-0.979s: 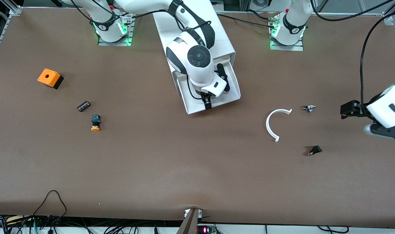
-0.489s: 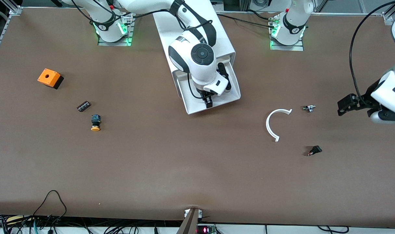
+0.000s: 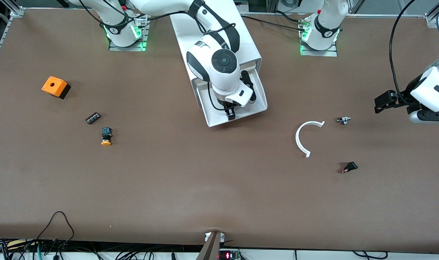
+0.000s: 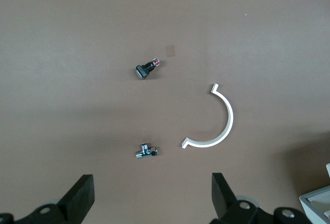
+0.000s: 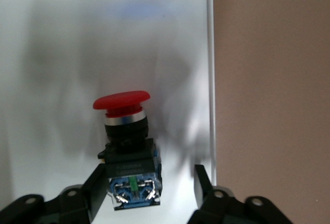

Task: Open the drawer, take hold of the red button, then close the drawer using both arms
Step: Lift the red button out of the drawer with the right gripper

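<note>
The white drawer [image 3: 212, 112] stands pulled out of the white cabinet [image 3: 248, 47]. My right gripper [image 3: 229, 113] reaches down into it, and its hand hides the button in the front view. In the right wrist view the button [image 5: 124, 126] lies on the drawer floor [image 5: 51, 54], with a red cap and a black-and-blue body. My right gripper [image 5: 150, 177] straddles its body, still open: one finger [image 5: 98, 180] rests at the body's side, the other finger [image 5: 202, 177] stands a gap away. My left gripper [image 3: 379, 103] hangs open and empty over the table at the left arm's end.
A white curved piece [image 3: 300, 139], a small metal fitting [image 3: 343, 120] and a small black part [image 3: 350, 167] lie toward the left arm's end. Toward the right arm's end lie an orange cube [image 3: 55, 86], a dark strip [image 3: 93, 118] and a yellow-capped button [image 3: 106, 136].
The right gripper's fingers have narrowed around the button inside the drawer. The left gripper has drifted a little toward the arms' bases, staying open.
</note>
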Controlling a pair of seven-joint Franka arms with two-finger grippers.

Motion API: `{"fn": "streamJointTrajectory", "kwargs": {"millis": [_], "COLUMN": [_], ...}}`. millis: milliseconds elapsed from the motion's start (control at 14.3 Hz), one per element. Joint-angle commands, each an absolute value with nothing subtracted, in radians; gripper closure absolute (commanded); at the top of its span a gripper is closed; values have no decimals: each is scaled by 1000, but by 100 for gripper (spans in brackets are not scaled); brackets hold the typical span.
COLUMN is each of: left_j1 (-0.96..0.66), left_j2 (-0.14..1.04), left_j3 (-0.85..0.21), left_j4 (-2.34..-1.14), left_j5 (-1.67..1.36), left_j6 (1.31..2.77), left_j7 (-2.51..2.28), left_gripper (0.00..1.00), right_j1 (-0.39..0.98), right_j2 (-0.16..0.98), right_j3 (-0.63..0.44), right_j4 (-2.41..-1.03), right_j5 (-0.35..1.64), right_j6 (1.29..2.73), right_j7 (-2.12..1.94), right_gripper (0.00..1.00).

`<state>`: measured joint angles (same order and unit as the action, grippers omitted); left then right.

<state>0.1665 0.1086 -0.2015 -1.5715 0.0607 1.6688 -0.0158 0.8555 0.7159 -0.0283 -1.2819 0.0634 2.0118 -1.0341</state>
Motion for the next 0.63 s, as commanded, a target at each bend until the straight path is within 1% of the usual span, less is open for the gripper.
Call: {"fn": "streamJointTrajectory", "kwargs": {"millis": [0, 559], "left_j1": [172, 172], "left_j2": [90, 89], "left_j3": [-210, -206], "left_j4": [-1580, -1580], "left_j5": [46, 44], "left_j6": [1655, 1649], "left_j7": [-14, -14], "left_gripper": [0, 0], "right_j1": [853, 854], "right_j2": [713, 712], "right_j3": [-34, -38], "right_j4": [-1262, -1261], "right_j5": [57, 58], "right_j6": [1996, 1994], "right_j7": [-1049, -1048], "right_gripper": [44, 51]}}
